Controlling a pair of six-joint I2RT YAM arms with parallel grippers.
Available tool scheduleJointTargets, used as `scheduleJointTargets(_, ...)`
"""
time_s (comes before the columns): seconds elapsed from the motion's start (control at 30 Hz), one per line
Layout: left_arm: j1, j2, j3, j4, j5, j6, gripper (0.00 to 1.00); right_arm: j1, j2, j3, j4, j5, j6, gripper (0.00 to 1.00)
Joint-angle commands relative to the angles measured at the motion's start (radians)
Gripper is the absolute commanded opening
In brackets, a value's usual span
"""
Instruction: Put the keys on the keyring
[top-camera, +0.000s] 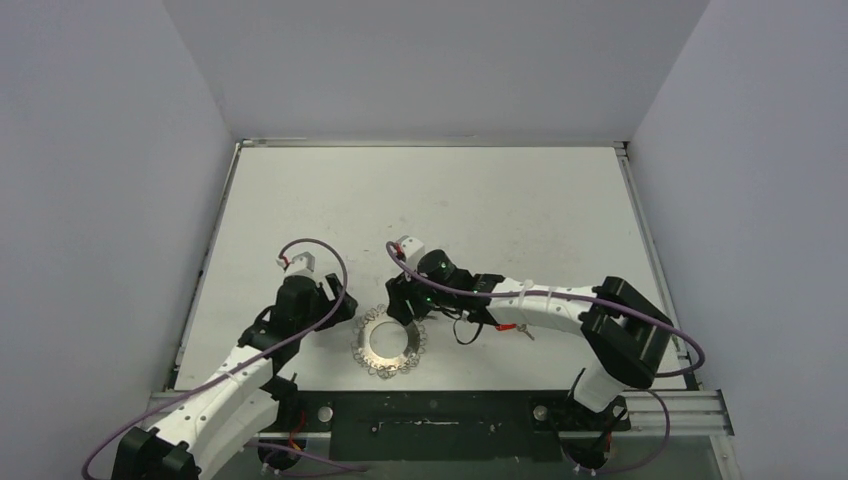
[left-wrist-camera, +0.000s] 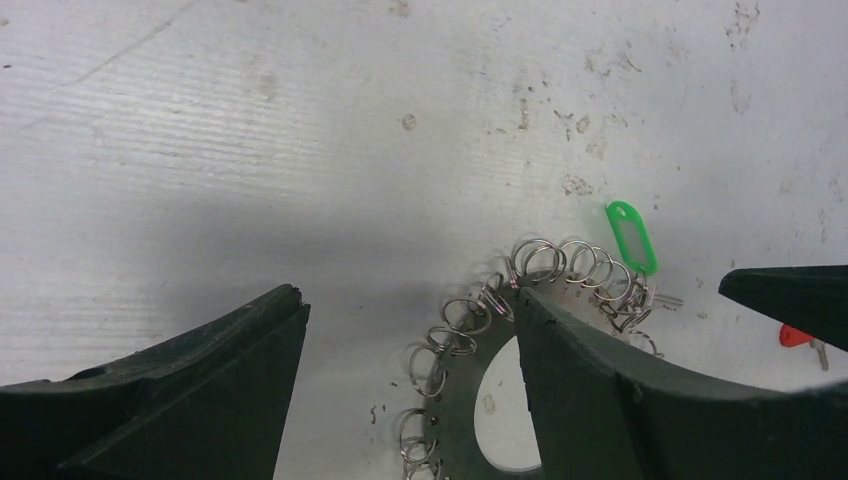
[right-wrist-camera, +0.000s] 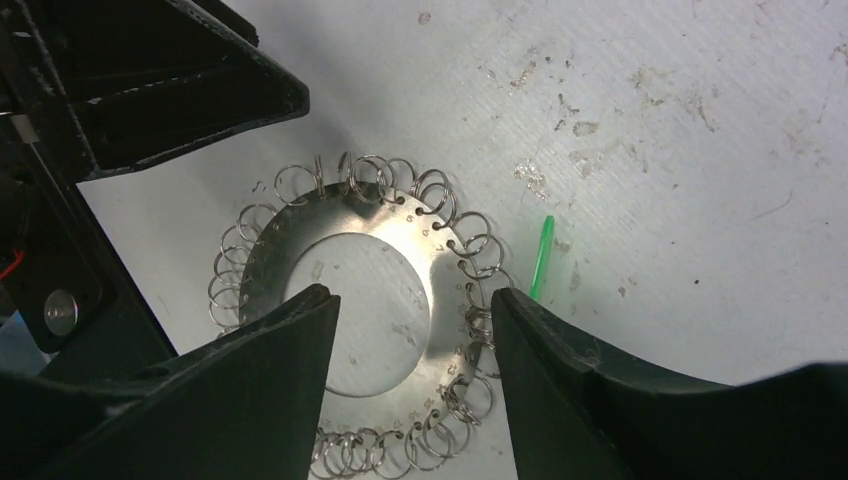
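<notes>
Soft, even overhead light leaves all three views bright and sharp, with a diffuse grey shadow on the white table (left-wrist-camera: 250, 150) and patchy glare across the keyring (right-wrist-camera: 350, 215).

No readable text, number, brand or sign in any view.

- Keyring (right-wrist-camera: 300, 235): tiny marks beside the loop holes on its flat face, too small to make out as figures.
- Green tag (left-wrist-camera: 632, 237), just beyond the keyring's fringe of loops: label window looks blank.
- Red tag (left-wrist-camera: 795, 335), further out from the keyring than the green one: mostly hidden, nothing legible.
- Counter (left-wrist-camera: 300, 150) around the keyring: scuffs and stains only, no print.
</notes>
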Motion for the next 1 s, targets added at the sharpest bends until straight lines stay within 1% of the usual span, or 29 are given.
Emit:
scheduleJointTargets(0.0,0.080,-0.028,0.056,-0.087,0.092,-0.055,0.74,0.039,0.086,0.115,-0.049,0.023,0.053,0.54)
scheduleJointTargets(0.1,0.115,-0.093,0.058,-0.156,0.064,-0.072,0.74,0.065,0.136,0.177,-0.078,0.040,0.061,0.46)
scheduleJointTargets(0.2,0.120,-0.183,0.056,-0.216,0.020,-0.087,0.74,0.090,0.174,0.231,-0.123,0.084,0.070,0.41)
scheduleJointTargets(0.3,0.120,-0.264,0.038,-0.223,0.014,-0.115,0.74,0.103,0.209,0.282,-0.151,0.105,0.088,0.35)
scheduleJointTargets(0.43,0.120,-0.338,0.029,-0.234,0.000,-0.124,0.73,0.109,0.251,0.323,-0.168,0.120,0.128,0.29)
scheduleJointTargets(0.63,0.120,-0.407,0.011,-0.231,-0.021,-0.112,0.73,0.111,0.297,0.365,-0.191,0.157,0.152,0.29)
scheduleJointTargets(0.97,0.119,-0.404,0.002,-0.223,-0.023,-0.110,0.73,0.122,0.365,0.444,-0.226,0.117,0.164,0.30)
